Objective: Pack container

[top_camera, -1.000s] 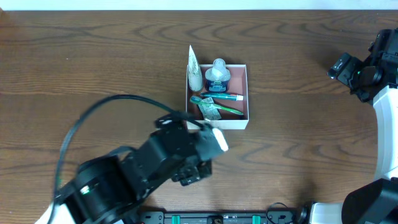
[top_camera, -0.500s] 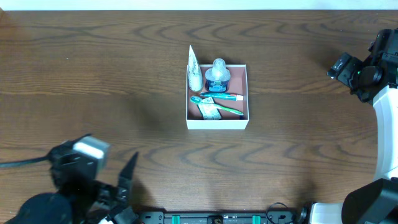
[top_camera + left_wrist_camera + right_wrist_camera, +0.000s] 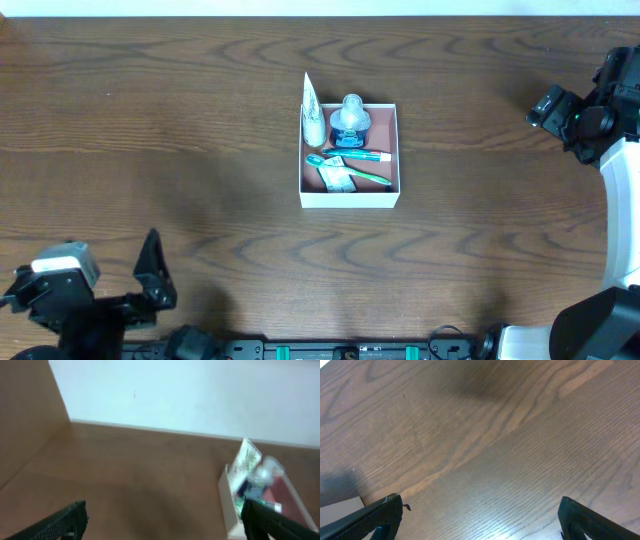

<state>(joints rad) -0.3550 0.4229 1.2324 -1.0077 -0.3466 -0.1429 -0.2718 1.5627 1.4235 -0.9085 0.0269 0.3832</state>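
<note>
The container (image 3: 349, 197) is a shallow white-walled box with a reddish floor at the table's middle. It holds a white tube (image 3: 313, 116) standing at its left wall, a clear bottle (image 3: 350, 116), a green toothbrush (image 3: 356, 174) and a small packet (image 3: 338, 179). It also shows at the right of the left wrist view (image 3: 227, 506). My left gripper (image 3: 152, 266) is open and empty at the table's front left, far from the box; its fingers frame bare table (image 3: 170, 525). My right gripper (image 3: 548, 104) is open and empty over bare wood at the far right (image 3: 480, 520).
The brown wooden table (image 3: 150, 120) surrounds the box. A pale wall (image 3: 175, 395) rises behind the table's far edge. A white corner (image 3: 340, 505) shows at the lower left of the right wrist view.
My left arm has pulled back from just in front of the container to the table's front left corner. The right arm and the box contents have not moved.
</note>
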